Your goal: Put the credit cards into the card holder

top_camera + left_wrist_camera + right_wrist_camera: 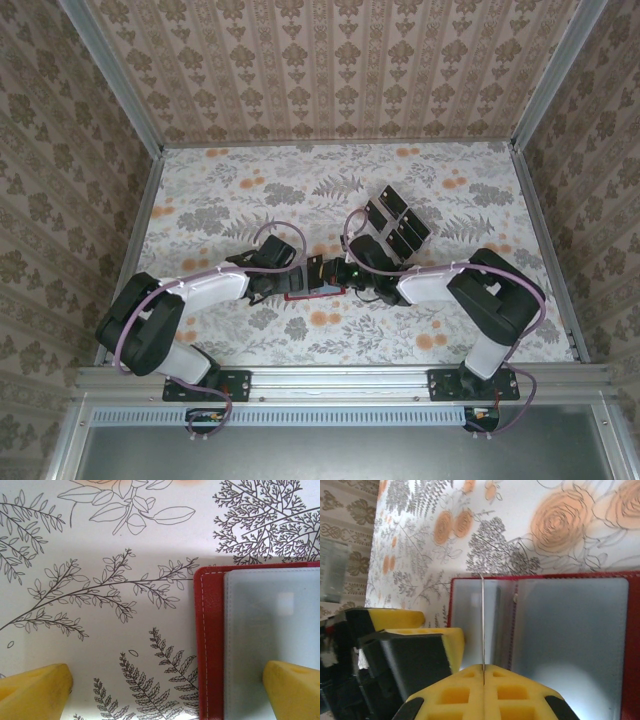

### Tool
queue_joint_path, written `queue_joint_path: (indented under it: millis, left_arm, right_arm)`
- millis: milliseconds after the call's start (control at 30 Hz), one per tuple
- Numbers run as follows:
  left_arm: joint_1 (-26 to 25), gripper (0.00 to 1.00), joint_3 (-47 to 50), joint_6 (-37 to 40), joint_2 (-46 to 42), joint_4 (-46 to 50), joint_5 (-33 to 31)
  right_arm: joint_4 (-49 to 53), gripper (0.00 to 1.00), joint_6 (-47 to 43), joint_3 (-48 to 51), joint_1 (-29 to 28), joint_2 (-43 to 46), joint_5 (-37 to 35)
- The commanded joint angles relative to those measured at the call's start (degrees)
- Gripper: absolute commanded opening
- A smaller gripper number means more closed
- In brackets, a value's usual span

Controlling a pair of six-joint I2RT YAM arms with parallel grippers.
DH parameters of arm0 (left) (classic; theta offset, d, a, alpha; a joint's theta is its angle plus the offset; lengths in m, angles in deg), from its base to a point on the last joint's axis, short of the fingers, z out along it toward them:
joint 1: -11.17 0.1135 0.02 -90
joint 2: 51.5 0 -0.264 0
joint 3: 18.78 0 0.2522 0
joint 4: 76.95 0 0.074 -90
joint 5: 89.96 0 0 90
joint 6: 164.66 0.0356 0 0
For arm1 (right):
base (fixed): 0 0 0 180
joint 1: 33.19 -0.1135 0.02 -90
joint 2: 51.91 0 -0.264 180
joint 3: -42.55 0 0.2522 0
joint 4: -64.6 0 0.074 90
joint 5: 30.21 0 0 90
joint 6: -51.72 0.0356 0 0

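The card holder (635, 645) lies open and flat on the flowered table, red with glossy grey pockets; in the top view its red edge (308, 296) shows between the two grippers. My right gripper (483, 672) is shut on one credit card (483, 620), seen edge-on and slanting over the holder's left pocket. My left gripper (165, 685) is open, straddling the holder's left edge (210, 645): one finger (292, 690) is over the grey pocket, the other (35, 690) over bare table. Several more black credit cards (397, 222) lie in a loose group at the back right.
The left gripper's yellow fingers (437, 642) sit close beside the held card in the right wrist view. Patterned walls (330, 60) with metal rails (540, 250) box in the table. Bare cloth (220, 190) lies at the back left.
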Motion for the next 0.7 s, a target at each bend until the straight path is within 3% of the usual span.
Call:
queue_joint_path:
  millis: [0,667]
  left_arm:
    - [0.2,1.0,2.34,-1.41,0.93,6.65,-1.63]
    - [0.05,1.0,2.5,-1.41,1.02,6.69,-1.69]
  right_arm:
    - [-3.96,0.0,1.14,1.07,0.41,-0.89,1.31]
    - [-8.35,0.0,3.03,3.25,1.13,-3.5,2.02]
